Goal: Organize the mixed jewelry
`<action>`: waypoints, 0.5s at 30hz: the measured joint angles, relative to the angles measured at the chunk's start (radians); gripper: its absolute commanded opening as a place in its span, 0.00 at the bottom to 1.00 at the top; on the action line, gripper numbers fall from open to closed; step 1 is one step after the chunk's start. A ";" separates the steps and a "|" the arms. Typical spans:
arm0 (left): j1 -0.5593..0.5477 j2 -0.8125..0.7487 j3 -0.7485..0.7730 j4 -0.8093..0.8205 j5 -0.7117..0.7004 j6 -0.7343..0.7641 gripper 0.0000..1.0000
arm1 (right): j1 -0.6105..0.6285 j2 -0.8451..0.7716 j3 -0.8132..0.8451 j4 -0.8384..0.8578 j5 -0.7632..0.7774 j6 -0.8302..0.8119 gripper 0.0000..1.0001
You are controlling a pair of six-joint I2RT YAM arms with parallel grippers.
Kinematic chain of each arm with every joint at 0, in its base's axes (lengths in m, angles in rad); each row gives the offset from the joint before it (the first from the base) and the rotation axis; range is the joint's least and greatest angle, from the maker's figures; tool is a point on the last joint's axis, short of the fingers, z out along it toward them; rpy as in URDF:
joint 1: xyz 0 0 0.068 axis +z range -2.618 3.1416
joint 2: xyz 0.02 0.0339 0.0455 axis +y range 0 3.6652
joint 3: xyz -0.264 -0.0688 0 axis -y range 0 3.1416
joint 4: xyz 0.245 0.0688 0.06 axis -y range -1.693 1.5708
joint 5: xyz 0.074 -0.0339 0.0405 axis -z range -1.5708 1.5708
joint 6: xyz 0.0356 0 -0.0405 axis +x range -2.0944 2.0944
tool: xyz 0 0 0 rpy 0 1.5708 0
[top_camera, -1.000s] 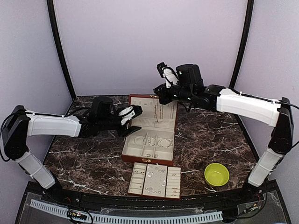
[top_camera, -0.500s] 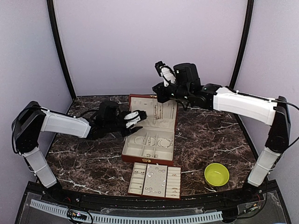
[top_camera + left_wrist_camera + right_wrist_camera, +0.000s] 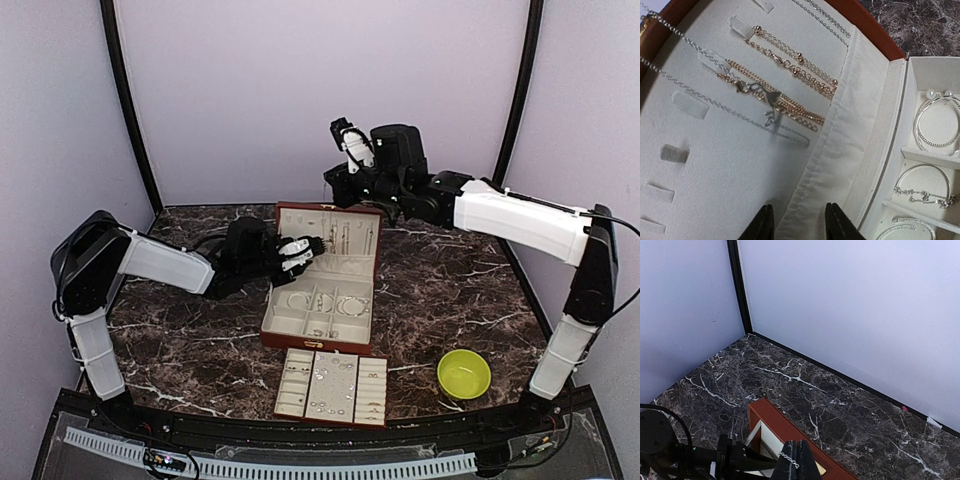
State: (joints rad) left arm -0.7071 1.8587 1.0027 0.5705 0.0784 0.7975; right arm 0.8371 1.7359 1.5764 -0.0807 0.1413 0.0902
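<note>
The reddish-brown jewelry box (image 3: 322, 290) stands open, its cream lid lining (image 3: 730, 165) hung with gold chains (image 3: 785, 70) and a thin silver chain (image 3: 715, 102). My left gripper (image 3: 310, 243) is close against that lining. It is open (image 3: 799, 225), and its dark fingertips (image 3: 764, 225) straddle the folded edge of the lid's fabric pocket (image 3: 840, 125). My right gripper (image 3: 336, 188) hovers over the lid's top edge. It is shut (image 3: 796, 462) on a thin silver chain (image 3: 789, 458) that crosses its fingers. Bangles (image 3: 937, 122) lie in the box compartments.
A cream-lined compartment tray (image 3: 332, 388) with small silvery pieces lies in front of the box. A yellow-green bowl (image 3: 464, 373) sits at the front right. Black frame posts and pale walls close in the dark marble table (image 3: 450, 290).
My left gripper has moved right, up to the lid lining, and its jaws have narrowed. The right gripper has risen slightly, still shut on the chain.
</note>
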 measured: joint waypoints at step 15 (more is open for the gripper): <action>0.000 0.040 0.005 0.054 -0.043 0.015 0.20 | 0.000 0.006 0.000 0.002 0.002 0.000 0.00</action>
State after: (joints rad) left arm -0.7071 1.8984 1.0080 0.6243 0.0349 0.8124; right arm 0.8371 1.7416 1.5764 -0.0792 0.1432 0.0906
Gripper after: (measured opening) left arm 0.221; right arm 0.007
